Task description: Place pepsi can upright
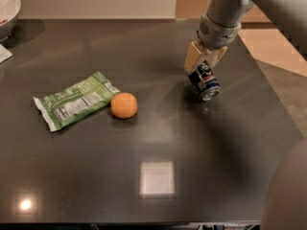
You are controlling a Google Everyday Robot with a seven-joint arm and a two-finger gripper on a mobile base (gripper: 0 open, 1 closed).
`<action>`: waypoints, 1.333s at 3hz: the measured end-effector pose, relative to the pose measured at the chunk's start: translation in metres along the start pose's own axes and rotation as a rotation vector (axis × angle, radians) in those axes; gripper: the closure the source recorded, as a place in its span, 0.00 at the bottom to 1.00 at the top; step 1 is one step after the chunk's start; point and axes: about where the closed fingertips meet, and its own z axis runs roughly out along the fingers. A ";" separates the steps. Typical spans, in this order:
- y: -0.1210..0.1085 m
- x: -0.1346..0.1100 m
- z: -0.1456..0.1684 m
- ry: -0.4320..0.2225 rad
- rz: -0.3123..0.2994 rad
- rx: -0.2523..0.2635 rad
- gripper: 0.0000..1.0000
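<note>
The pepsi can (205, 83) is dark blue with a silver end facing the camera. It is tilted, its lower end at or just above the dark table (158, 143) on the right side. My gripper (203, 66) comes down from the upper right and is shut on the can's upper part, its tan fingers (193, 56) on either side of it.
An orange fruit (124, 105) lies left of the can, and a green snack bag (74, 106) lies beside it. A white bowl (8, 9) stands at the far left back corner. The table's right edge (276, 99) runs close to the can.
</note>
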 end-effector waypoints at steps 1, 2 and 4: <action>0.013 -0.004 -0.017 -0.110 -0.116 -0.029 1.00; 0.027 -0.007 -0.031 -0.262 -0.252 -0.061 1.00; 0.041 -0.010 -0.050 -0.584 -0.440 -0.140 1.00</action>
